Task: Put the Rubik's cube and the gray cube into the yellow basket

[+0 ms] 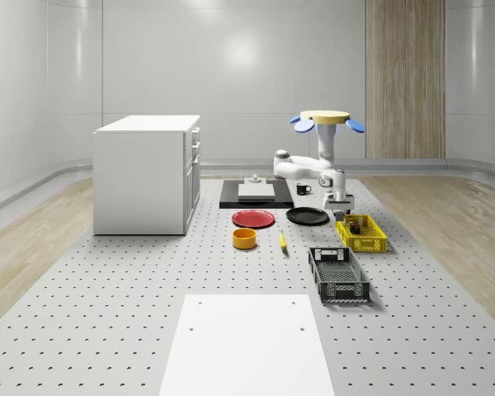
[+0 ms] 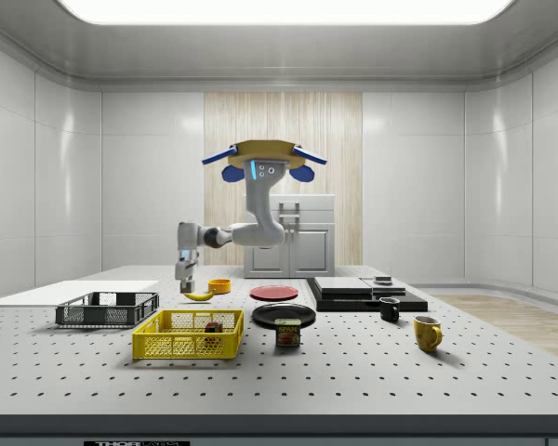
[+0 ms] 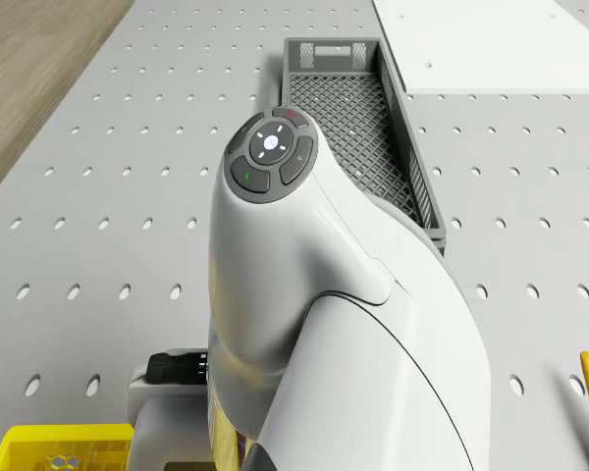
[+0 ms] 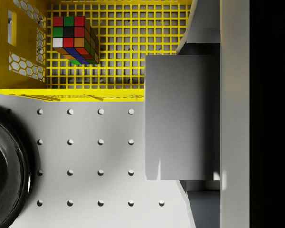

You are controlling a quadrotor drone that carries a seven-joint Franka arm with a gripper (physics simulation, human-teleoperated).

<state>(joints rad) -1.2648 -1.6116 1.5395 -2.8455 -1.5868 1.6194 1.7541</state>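
Gripping gray cube (image 4: 180, 116) in hand (image 1: 338, 210) | wrist: Rubik's cube (image 4: 75, 40) inside yellow basket (image 4: 19, 85)

- Illumination: bright, even, from a ceiling panel (image 2: 284, 9) overhead.
- Glare: soft highlights on the glossy back wall (image 1: 243, 54).
- Shadows: faint, short, directly beneath objects on the table (image 2: 353, 372).
- Rendering: crisp, no blur or edge distortion.

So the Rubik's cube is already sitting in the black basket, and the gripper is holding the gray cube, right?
Not quite: the Rubik's cube lies in the yellow basket, as the wrist view shows. The rest holds: the gripper has the gray cube between its fingers.
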